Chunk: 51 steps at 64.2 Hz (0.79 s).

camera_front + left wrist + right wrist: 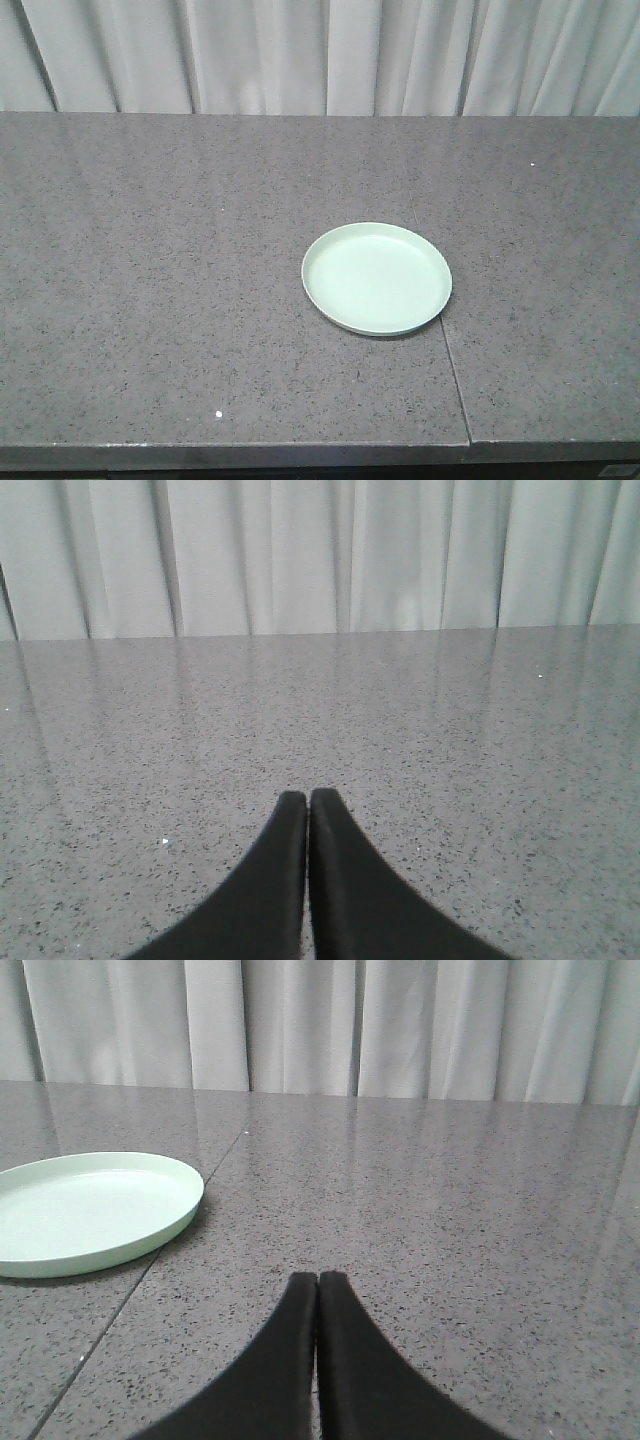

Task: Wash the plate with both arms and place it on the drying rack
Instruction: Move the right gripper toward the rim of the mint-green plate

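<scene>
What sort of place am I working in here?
Probably a kitchen-style counter set up in a lab or studio: a long speckled grey stone countertop, a round pale mint-green plate lying flat on it, and pleated white curtains hung right behind as a backdrop.

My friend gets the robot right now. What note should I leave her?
Left tool: shut, holding nothing, facing bare counter.
Right tool: shut, holding nothing; the plate lies ahead to its left, untouched.
The plate sits flat on the grey stone counter, its right edge over the seam.
Done: nothing that shows; the plate is not yet picked up.
Left: grasp it, wash it with both arms, set it on the drying rack, which no view shows.
</scene>
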Motion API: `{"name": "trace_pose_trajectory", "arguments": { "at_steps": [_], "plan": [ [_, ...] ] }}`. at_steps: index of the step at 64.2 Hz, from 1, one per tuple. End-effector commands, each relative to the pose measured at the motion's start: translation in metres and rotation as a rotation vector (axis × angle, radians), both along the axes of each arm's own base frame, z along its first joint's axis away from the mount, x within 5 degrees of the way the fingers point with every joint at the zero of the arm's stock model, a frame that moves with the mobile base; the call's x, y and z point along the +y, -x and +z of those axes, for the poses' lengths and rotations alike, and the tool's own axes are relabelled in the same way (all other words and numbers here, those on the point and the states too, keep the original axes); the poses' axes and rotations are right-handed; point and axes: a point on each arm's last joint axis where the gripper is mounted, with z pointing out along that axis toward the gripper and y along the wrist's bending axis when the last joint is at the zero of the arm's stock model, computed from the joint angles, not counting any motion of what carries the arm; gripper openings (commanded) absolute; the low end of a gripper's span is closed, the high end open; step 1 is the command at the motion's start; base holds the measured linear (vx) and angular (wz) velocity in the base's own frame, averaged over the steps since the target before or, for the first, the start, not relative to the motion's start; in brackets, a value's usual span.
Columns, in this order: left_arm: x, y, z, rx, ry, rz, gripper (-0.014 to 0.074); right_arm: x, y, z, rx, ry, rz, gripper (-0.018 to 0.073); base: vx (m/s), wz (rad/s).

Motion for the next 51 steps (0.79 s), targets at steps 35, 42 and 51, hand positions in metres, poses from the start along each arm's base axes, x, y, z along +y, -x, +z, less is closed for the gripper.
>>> {"name": "trace_pose_trajectory", "arguments": {
  "at_steps": [35,42,51],
  "plan": [
    [-0.001,0.0,0.002,-0.068,0.02,-0.008,-0.0006,0.0,0.002,0.018,-0.104,-0.055,-0.004,-0.0009,0.0,0.0],
    [-0.001,0.0,0.002,-0.068,0.02,-0.008,-0.0006,0.0,-0.001,0.036,-0.112,-0.032,-0.004,-0.0009,0.0,0.0],
    [-0.001,0.0,0.002,-0.068,0.02,-0.008,-0.0006,0.0,-0.01,0.061,-0.064,0.064,-0.003,-0.0009,0.0,0.0]
  ]
}}
